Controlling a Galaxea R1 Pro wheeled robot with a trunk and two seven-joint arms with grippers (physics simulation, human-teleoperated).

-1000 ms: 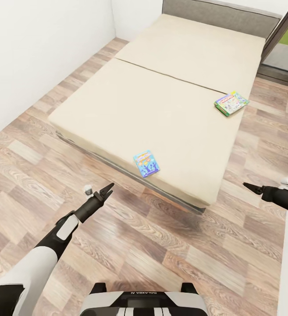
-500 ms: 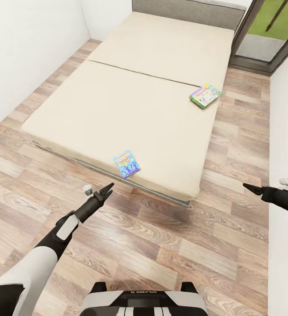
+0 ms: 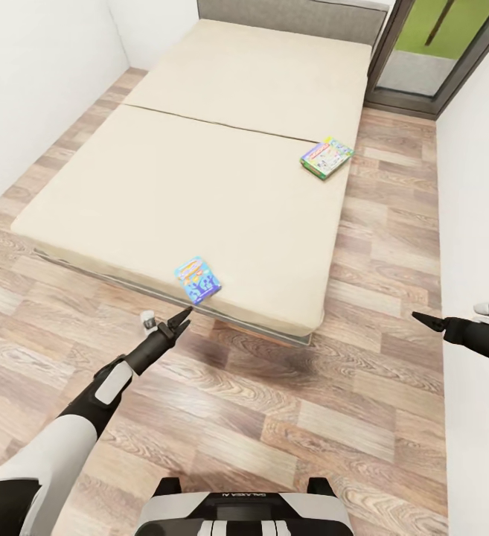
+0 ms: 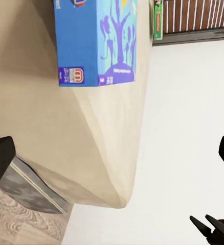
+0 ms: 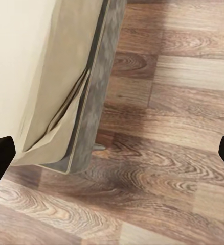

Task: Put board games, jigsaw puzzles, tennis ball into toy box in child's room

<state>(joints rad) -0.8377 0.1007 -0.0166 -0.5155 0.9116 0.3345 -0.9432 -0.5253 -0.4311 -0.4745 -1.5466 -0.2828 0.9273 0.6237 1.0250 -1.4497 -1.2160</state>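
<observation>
head view: blue board game [image 3: 197,280] lies flat at the near edge of the beige bed [image 3: 199,186]; Monopoly box [image 3: 326,157] near its right edge. Left gripper [image 3: 182,316] and right gripper [image 3: 420,318] look pinched to points, empty.
left wrist view: glossy blue box [image 4: 96,41], fingertips far apart at frame sides, so claw width unclear.
right wrist view: mattress corner [image 5: 45,102], plank floor [image 5: 173,153].
handling: likely light, stiff, slick cardboard; pinch the overhanging edge.

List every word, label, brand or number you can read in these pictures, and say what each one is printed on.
"GALAXEA AI", small and seen from behind, on the robot's base at the foot of the head view.
Blue board game near the bed's front edge: title print too blurred to read.
White-green board game by the bed's far side: print too small to read.
</observation>
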